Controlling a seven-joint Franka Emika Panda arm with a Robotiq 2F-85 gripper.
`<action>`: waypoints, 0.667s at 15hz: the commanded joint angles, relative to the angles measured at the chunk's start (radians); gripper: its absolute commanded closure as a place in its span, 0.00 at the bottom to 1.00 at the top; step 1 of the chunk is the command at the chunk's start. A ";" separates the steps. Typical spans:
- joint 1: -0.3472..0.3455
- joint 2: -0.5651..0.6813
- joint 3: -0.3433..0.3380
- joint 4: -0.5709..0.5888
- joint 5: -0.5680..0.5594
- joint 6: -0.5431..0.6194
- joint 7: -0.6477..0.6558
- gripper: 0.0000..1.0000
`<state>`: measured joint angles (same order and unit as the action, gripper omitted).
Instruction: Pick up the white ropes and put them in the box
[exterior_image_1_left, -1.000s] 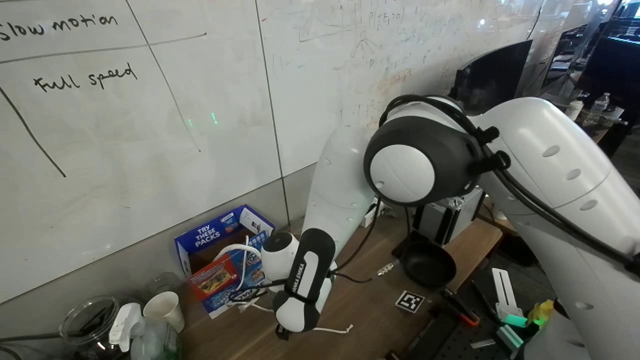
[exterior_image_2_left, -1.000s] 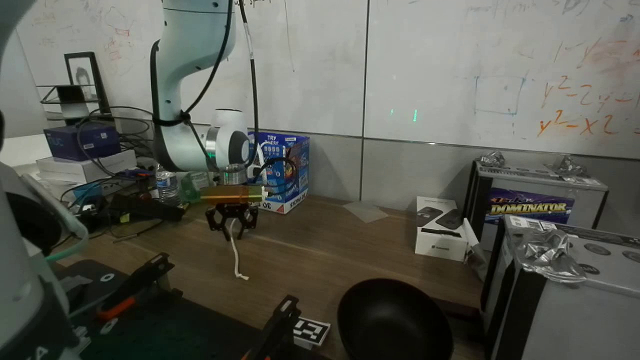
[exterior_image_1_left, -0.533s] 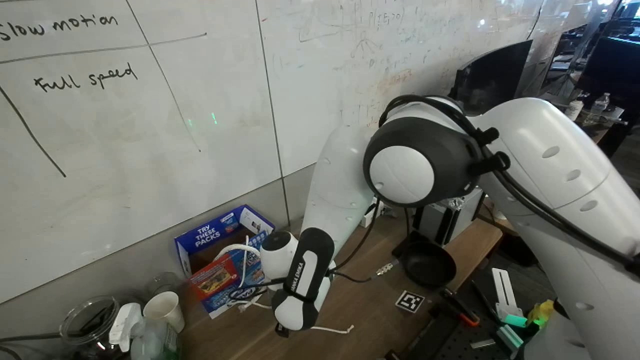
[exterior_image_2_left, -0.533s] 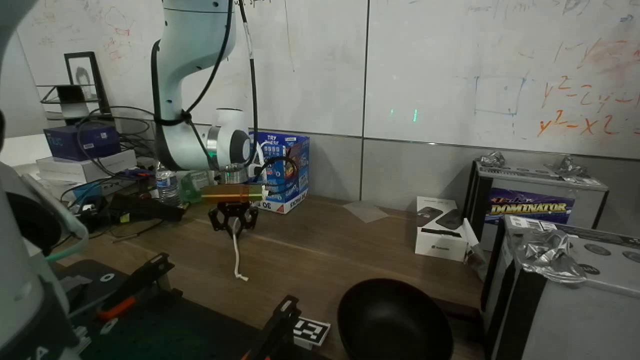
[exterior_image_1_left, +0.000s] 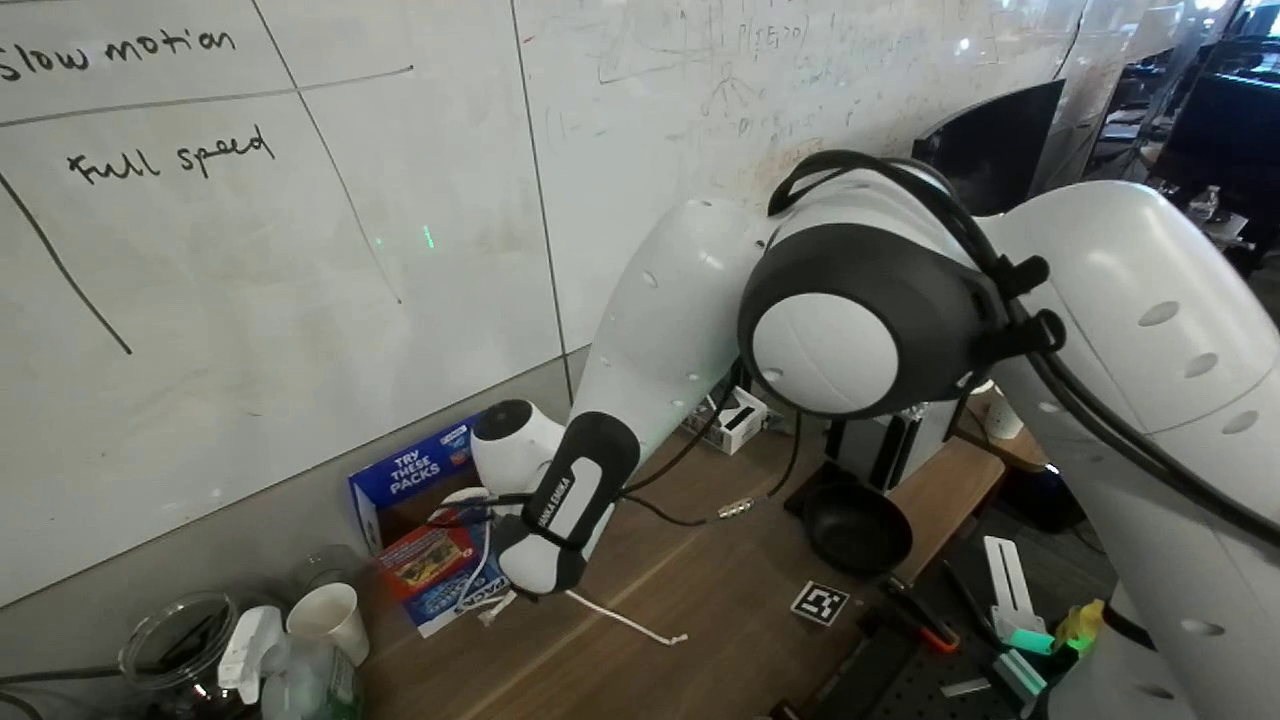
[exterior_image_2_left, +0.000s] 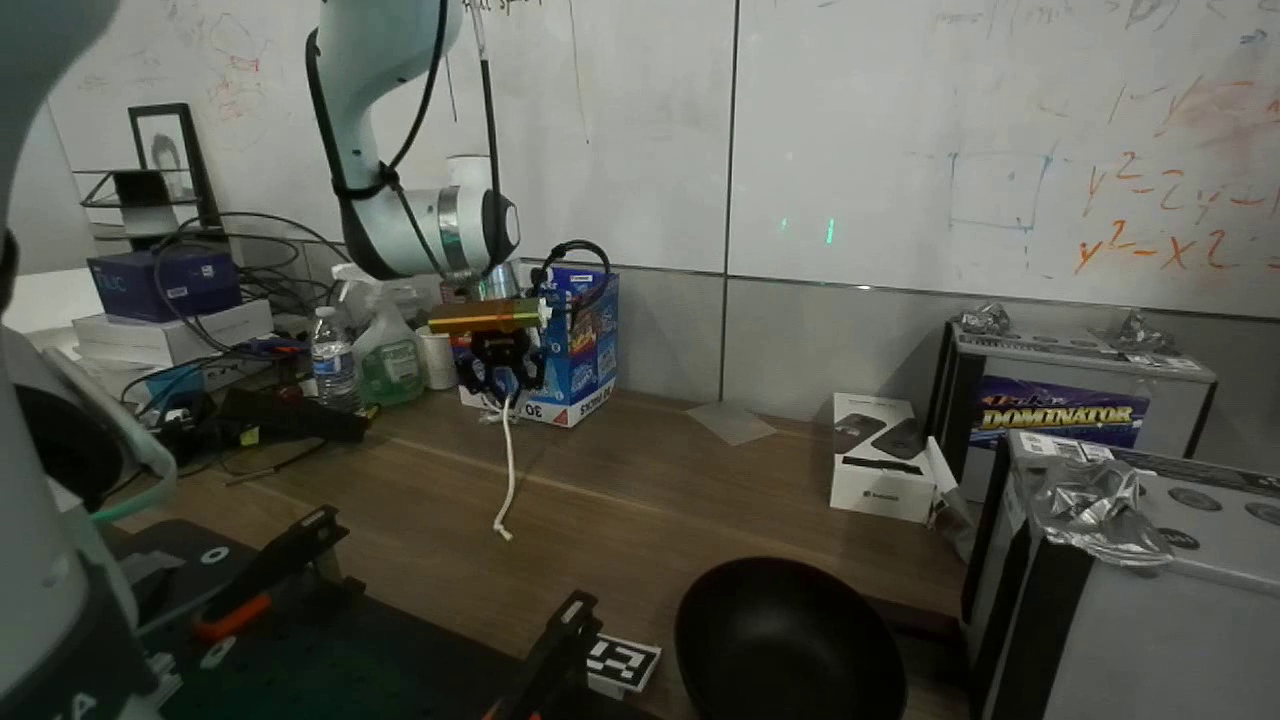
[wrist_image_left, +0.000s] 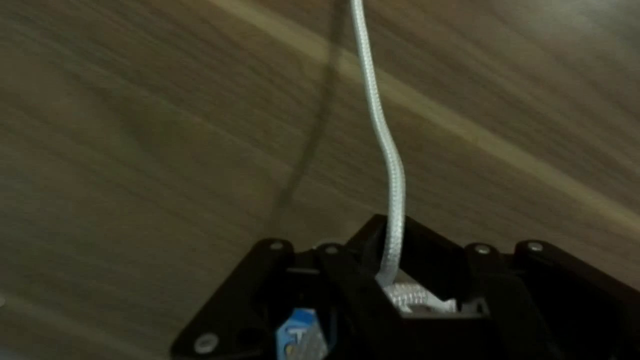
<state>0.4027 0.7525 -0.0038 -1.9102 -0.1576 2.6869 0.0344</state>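
White rope (exterior_image_2_left: 511, 460) is clenched in the claw (exterior_image_2_left: 505, 394) near the box (exterior_image_2_left: 578, 350). Presumably light and limp, it is best pinched mid-length.

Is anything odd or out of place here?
Yes: low on the box, in an exterior view, the printing runs upside down, though the words inside read upright. I see no spill.

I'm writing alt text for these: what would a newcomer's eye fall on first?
First, the big white-and-black jointed robot arm, spanning much of an exterior view. Then its black two-fingered pincer, shut on a thin white braided rope with one end hanging below it. Behind that, by the scribbled whiteboard, stands the blue printed cardboard box.
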 joint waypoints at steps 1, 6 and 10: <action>0.061 -0.087 -0.056 0.066 -0.063 -0.150 0.134 0.91; 0.062 -0.166 -0.038 0.149 -0.133 -0.301 0.243 0.91; 0.060 -0.191 -0.019 0.202 -0.171 -0.328 0.290 0.90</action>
<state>0.4585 0.5816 -0.0331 -1.7505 -0.2889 2.3963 0.2739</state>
